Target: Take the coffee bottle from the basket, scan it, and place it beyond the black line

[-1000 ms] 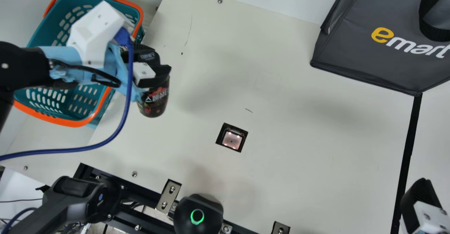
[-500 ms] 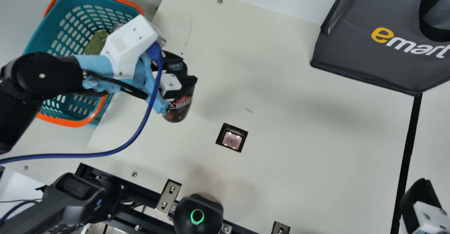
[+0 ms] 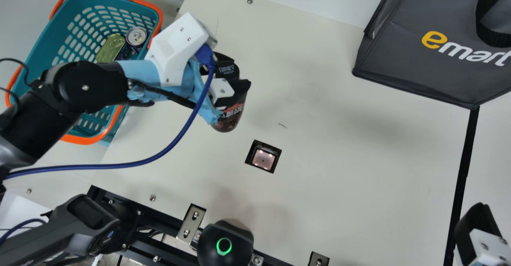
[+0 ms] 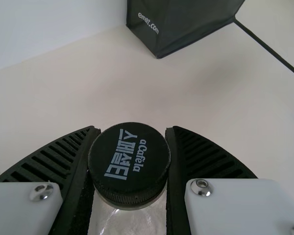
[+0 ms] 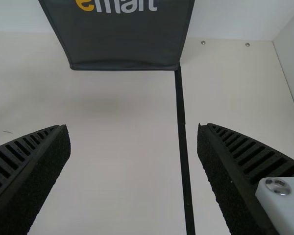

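Bottle point(image 3: 230, 118), clamped in the left gripper point(image 4: 131, 130), has moved from the left edge of the desk point(image 3: 359, 186) toward the scanner point(image 3: 263, 159); scanning likely follows. The right gripper point(image 5: 133, 127) gapes.

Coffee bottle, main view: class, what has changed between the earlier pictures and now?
The left claw, gripping the coffee bottle throughout, has carried it toward that view's right, away from the basket, uncovering cans inside. The right claw, basket and bag stayed put.

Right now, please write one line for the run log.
left gripper: holding coffee bottle | bottle: short of black line | right gripper: open, empty
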### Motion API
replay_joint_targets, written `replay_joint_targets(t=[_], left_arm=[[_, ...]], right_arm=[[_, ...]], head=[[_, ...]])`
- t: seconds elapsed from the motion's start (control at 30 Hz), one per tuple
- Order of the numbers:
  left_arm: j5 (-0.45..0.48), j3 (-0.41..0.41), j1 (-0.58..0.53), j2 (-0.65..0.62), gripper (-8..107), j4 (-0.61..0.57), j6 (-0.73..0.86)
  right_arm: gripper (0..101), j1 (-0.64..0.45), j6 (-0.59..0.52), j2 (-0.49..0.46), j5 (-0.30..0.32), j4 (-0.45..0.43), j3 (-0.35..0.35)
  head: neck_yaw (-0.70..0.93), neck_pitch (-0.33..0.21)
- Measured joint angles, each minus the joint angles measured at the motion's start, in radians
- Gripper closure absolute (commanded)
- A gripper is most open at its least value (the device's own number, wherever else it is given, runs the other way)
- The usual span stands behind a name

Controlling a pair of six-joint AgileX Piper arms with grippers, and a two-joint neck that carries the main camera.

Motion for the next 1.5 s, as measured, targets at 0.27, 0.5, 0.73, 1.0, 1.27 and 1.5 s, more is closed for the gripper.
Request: replay_joint_targets(t=[0.27, 0.5, 0.73, 1.0, 1.27, 1.5], left_arm=[[-0.101, 0.029, -0.021, 0.026, 89, -0.088, 0.068], [-0.105, 0.054, 0.000, 0.037, 89, -0.185, 0.178], [-0.105, 0.089, 0.026, 0.041, 89, -0.271, 0.303], [-0.115, 0.141, 0.039, 0.037, 89, -0.353, 0.429], [-0.132, 0.182, 0.033, 0.040, 89, -0.422, 0.516], [-0.143, 0.201, 0.031, 0.058, 89, -0.495, 0.585]], right_arm=[[10, 0.000, 0.000, 0.000, 0.000, 0.000, 0.000], [10, 0.000, 0.000, 0.000, 0.000, 0.000, 0.000], [10, 0.000, 0.000, 0.000, 0.000, 0.000, 0.000], [10, 0.000, 0.000, 0.000, 0.000, 0.000, 0.000], [10, 0.000, 0.000, 0.000, 0.000, 0.000, 0.000], [10, 0.000, 0.000, 0.000, 0.000, 0.000, 0.000]], head=[[0.000, 0.000], [0.000, 0.000], [0.000, 0.000], [0.000, 0.000], [0.000, 0.000], [0.000, 0.000]])
